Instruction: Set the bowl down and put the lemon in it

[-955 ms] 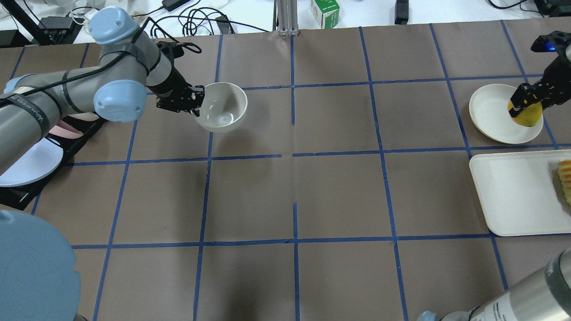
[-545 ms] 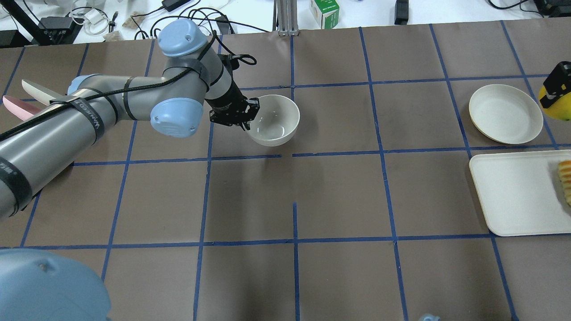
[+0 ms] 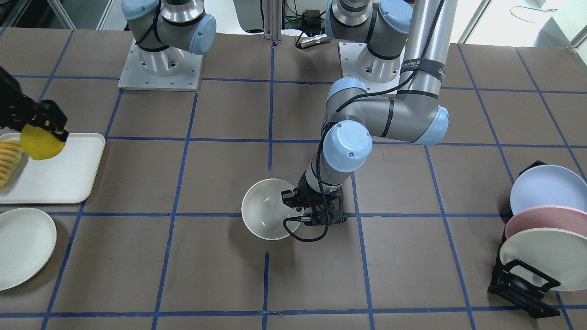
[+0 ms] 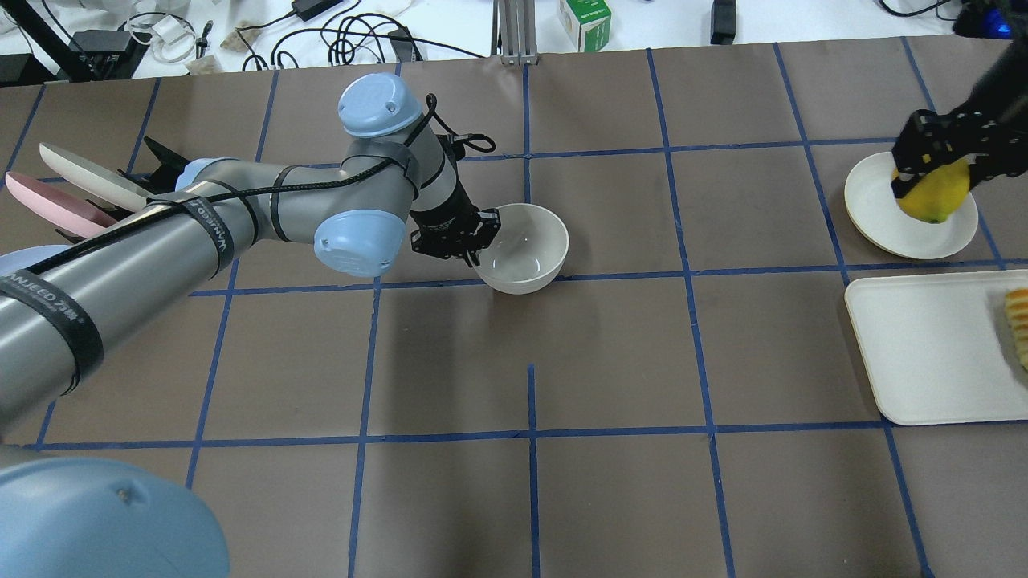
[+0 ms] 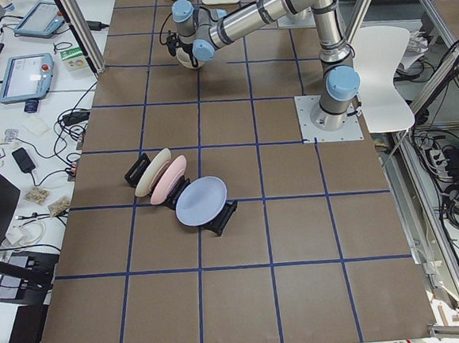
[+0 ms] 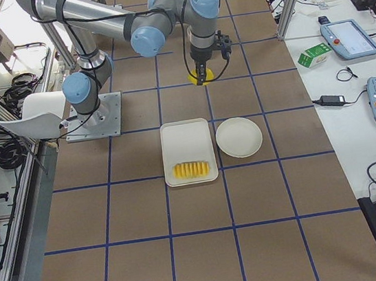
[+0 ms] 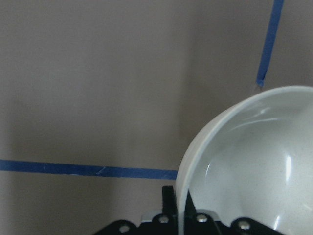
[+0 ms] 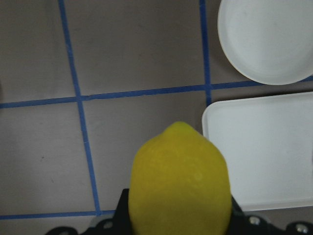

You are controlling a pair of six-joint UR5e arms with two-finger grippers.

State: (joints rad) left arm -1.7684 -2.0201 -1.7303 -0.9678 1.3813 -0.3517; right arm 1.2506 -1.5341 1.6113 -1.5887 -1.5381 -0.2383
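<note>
The off-white bowl (image 4: 526,250) is near the table's middle, upright, low over or on the brown mat; I cannot tell if it touches. My left gripper (image 4: 480,241) is shut on its left rim. The bowl also shows in the front view (image 3: 263,208) and the left wrist view (image 7: 254,161), and it is empty. My right gripper (image 4: 936,172) is shut on the yellow lemon (image 4: 932,199) and holds it in the air at the far right. The lemon also shows in the front view (image 3: 41,142) and fills the right wrist view (image 8: 178,181).
A flat off-white plate (image 4: 879,205) lies at the right, and a white tray (image 4: 923,345) with yellow-orange slices (image 4: 1018,325) lies in front of it. A black rack with several plates (image 3: 541,229) stands on my left side. Cables and boxes lie beyond the table's far edge.
My left arm has carried the bowl right, toward the table's middle. My right gripper has lifted the lemon off the flat plate, swung out to the right edge, and come back left.
</note>
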